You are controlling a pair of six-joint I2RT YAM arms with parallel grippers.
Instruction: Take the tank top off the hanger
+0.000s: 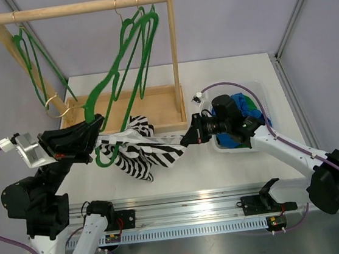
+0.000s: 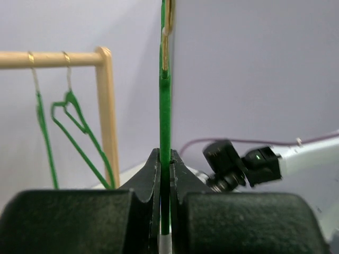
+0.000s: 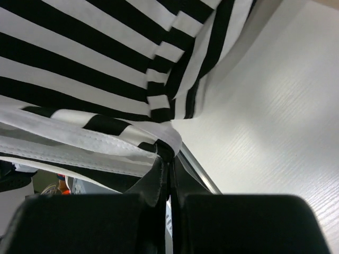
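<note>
A black-and-white striped tank top (image 1: 140, 150) hangs stretched above the table between both grippers. My left gripper (image 1: 96, 124) is shut on a green hanger (image 1: 106, 154), whose lower part shows through the fabric; in the left wrist view the hanger's stem (image 2: 165, 132) rises straight up between the jaws. My right gripper (image 1: 187, 138) is shut on the tank top's right edge; the right wrist view shows the striped cloth (image 3: 95, 79) pinched at the fingertips.
A wooden rack (image 1: 82, 8) at the back holds several green hangers (image 1: 129, 45) over its wooden base tray (image 1: 155, 107). A white bin (image 1: 256, 92) with blue and green clothes stands right, under the right arm.
</note>
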